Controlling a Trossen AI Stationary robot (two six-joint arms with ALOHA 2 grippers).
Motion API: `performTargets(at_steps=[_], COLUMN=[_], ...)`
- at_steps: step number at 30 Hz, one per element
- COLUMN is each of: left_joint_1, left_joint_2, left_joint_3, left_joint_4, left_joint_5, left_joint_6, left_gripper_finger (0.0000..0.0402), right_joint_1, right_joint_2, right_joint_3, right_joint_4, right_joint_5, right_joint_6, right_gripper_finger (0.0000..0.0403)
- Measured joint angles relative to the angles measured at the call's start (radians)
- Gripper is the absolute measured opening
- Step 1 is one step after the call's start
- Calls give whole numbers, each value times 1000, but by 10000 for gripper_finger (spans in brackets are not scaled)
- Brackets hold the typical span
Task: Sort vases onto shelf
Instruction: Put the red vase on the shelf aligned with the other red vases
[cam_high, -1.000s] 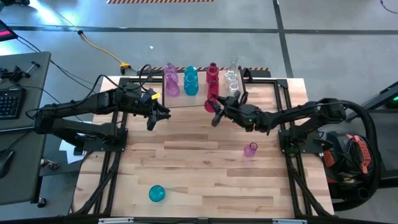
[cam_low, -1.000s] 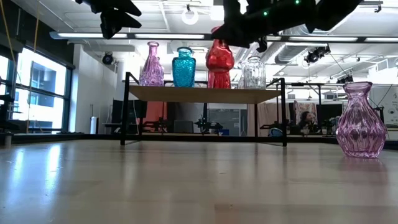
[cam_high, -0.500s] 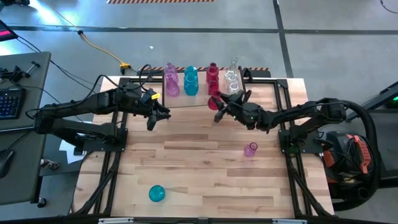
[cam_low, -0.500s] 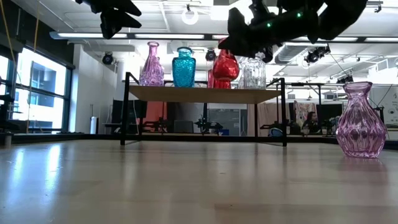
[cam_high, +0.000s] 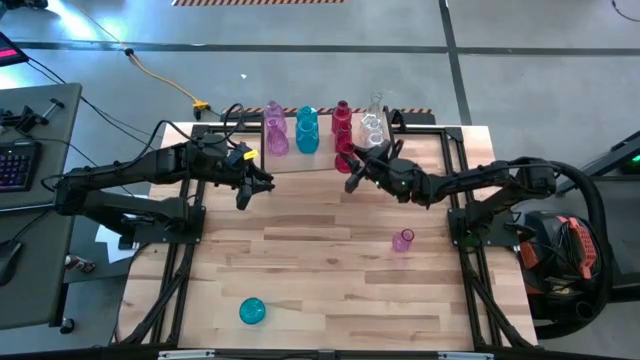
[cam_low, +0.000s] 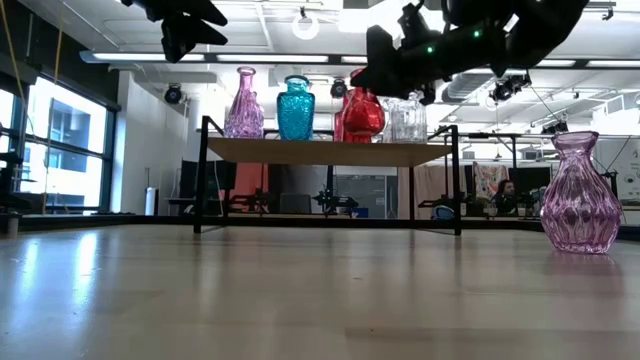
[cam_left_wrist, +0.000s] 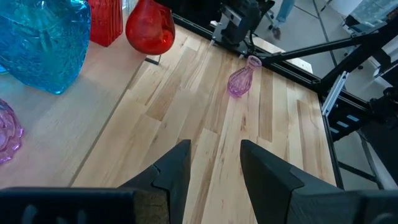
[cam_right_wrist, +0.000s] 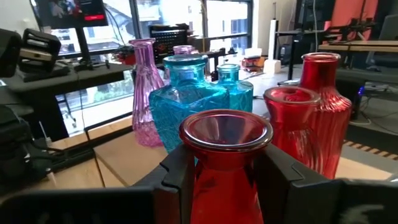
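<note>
Over shelf (cam_high: 300, 160), red vase (cam_right_wrist: 227, 163) clamped between right fingers (cam_right_wrist: 177, 174), left fingers (cam_left_wrist: 171, 171) parted, empty

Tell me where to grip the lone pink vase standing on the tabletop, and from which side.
Grip the pink vase at its narrow neck, just under the flared rim, coming from above. It stands upright with a wide ribbed belly that tapers upward, and nothing stands close beside it. The right gripper is shut on the red vase.
</note>
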Motion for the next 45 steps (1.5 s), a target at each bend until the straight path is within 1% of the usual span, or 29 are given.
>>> performTargets(at_steps=[3,13,20,24,31,37,41,45], left_joint_1=[0,0,0,0,0,0,0,0], left_joint_2=[0,0,0,0,0,0,0,0], left_joint_3=[0,0,0,0,0,0,0,0], left_joint_4=[0,0,0,0,0,0,0,0], left_joint_5=[0,0,0,0,0,0,0,0], left_joint_6=[0,0,0,0,0,0,0,0], left_gripper_finger=[131,131,131,131,131,131,131,131], right_joint_1=[-10,-13,-12,-12,-15,-14,3,26], right_joint_2=[0,0,0,0,0,0,1,1], right_joint_3=[0,0,0,0,0,0,22,58], right_joint_4=[-7,-41,-42,-42,-43,-50,-78,-160], right_joint_5=[-24,-28,5,6,6,12,42,102], right_joint_6=[2,24,37,37,37,55,51,51], right_gripper_finger=[99,99,99,99,118,121,113,107])
